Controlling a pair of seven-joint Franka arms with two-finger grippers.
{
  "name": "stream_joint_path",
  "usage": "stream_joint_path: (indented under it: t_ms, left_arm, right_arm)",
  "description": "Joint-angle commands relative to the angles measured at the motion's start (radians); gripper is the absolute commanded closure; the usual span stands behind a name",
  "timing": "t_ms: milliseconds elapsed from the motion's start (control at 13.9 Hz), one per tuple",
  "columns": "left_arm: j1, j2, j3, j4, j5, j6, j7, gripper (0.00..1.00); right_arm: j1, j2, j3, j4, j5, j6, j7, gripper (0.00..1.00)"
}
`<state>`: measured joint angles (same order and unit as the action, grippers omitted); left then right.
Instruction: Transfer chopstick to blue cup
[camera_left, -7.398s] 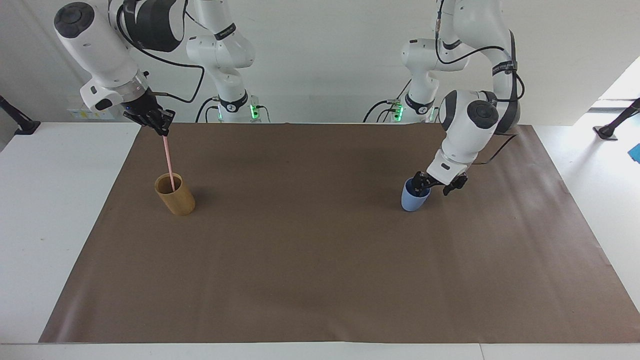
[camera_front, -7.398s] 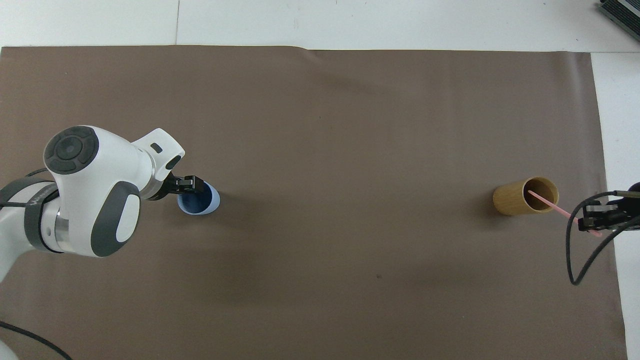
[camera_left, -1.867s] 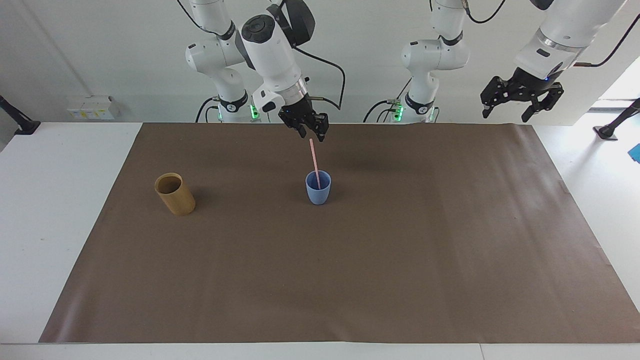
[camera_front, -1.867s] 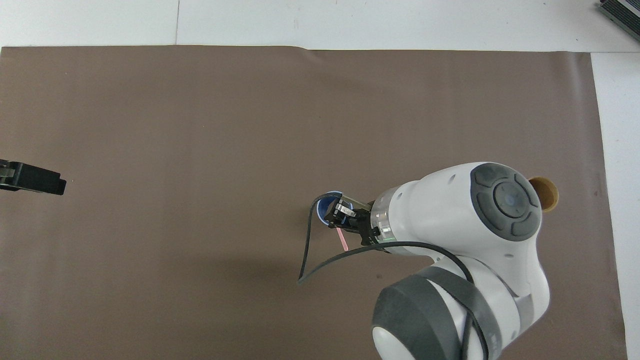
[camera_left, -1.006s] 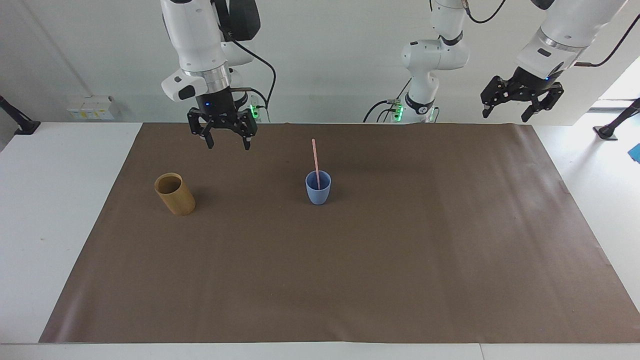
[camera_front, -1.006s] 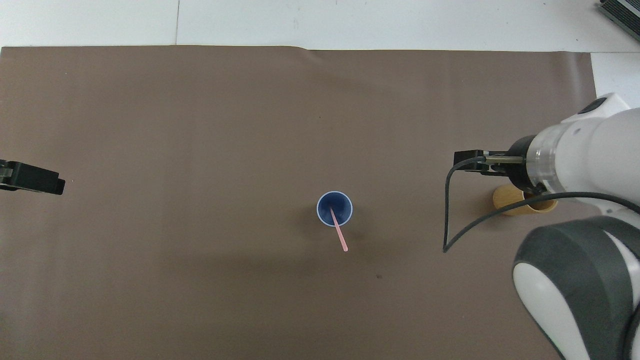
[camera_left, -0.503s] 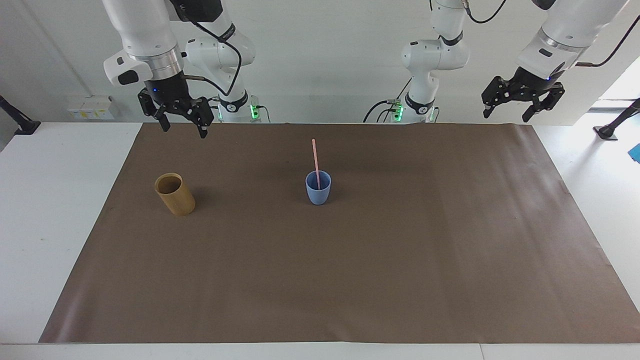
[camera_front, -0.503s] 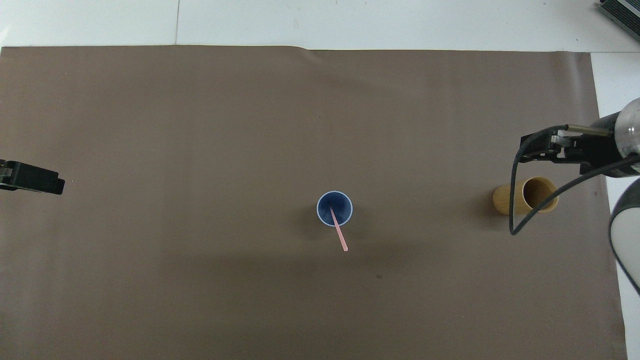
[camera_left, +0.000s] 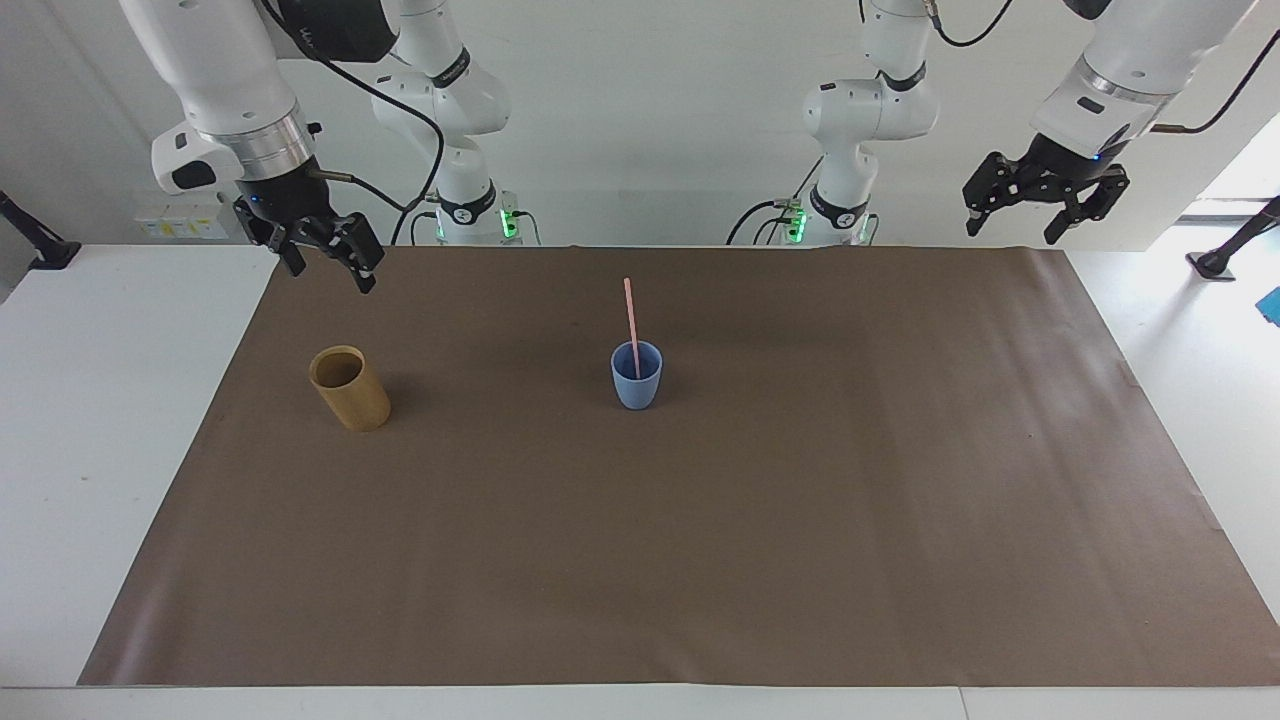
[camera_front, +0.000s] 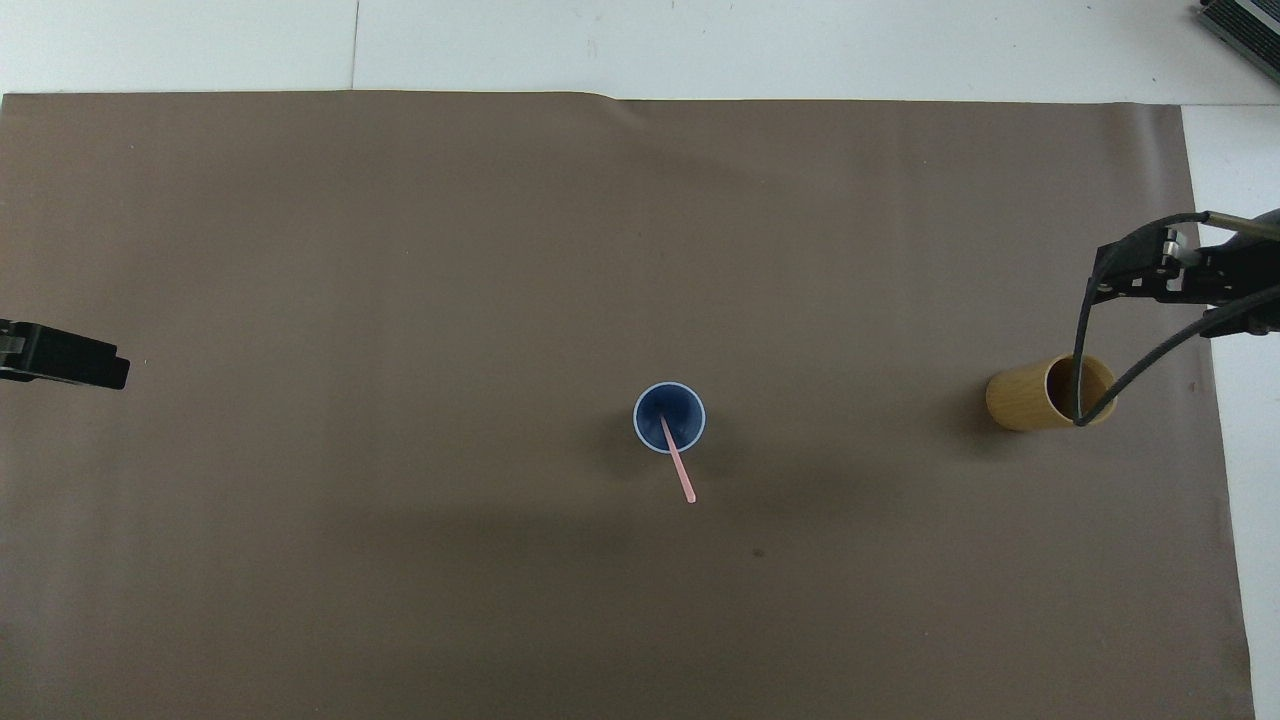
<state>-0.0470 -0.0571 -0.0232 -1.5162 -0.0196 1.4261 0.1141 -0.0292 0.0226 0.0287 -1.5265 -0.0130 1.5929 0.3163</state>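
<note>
The light-blue cup (camera_left: 636, 385) (camera_front: 680, 405) stands upright in the middle of the brown mat. The pale-pink chopstick (camera_left: 630, 315) (camera_front: 678, 470) stands in it, its upper end leaning toward the robots, with nothing holding it. My right gripper (camera_left: 330, 272) (camera_front: 1140, 270) hangs open and empty in the air over the mat's edge at the right arm's end, beside the tan cup. My left gripper (camera_left: 1035, 225) (camera_front: 60, 355) waits open and empty, raised over the mat's edge at the left arm's end.
A tan bamboo-coloured cup (camera_left: 352, 395) (camera_front: 1015, 400) stands upright and empty toward the right arm's end of the mat (camera_left: 700, 550). A black cable from the right wrist hangs across that cup in the overhead view. White table surrounds the mat.
My right gripper, open, has swung away from the middle of the mat toward the right arm's end. The chopstick has moved from the tan cup to the blue one, the blue cup has moved to the middle of the mat, and the left arm has risen; the tan cup has stayed put.
</note>
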Motion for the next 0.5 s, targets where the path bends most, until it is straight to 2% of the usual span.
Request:
stream_joint_path:
  t_ms: [0,287,431]
  left_arm:
    - [0.006,-0.02,-0.003,-0.015,-0.002,-0.003,-0.005,0.0]
    - [0.007,-0.02,-0.003,-0.015,-0.002,-0.003,-0.005,0.0]
    - [0.006,-0.02,-0.003,-0.015,-0.002,-0.003,-0.005,0.0]
  right_arm:
    - [-0.023,0.007,0.007,0.02,0.021,0.001,-0.028,0.0]
    - [-0.006,-0.024,0.023,0.016,0.018,-0.094,-0.028,0.0]
    - [-0.006,-0.026,0.031,0.014,0.015,-0.099,-0.029,0.0]
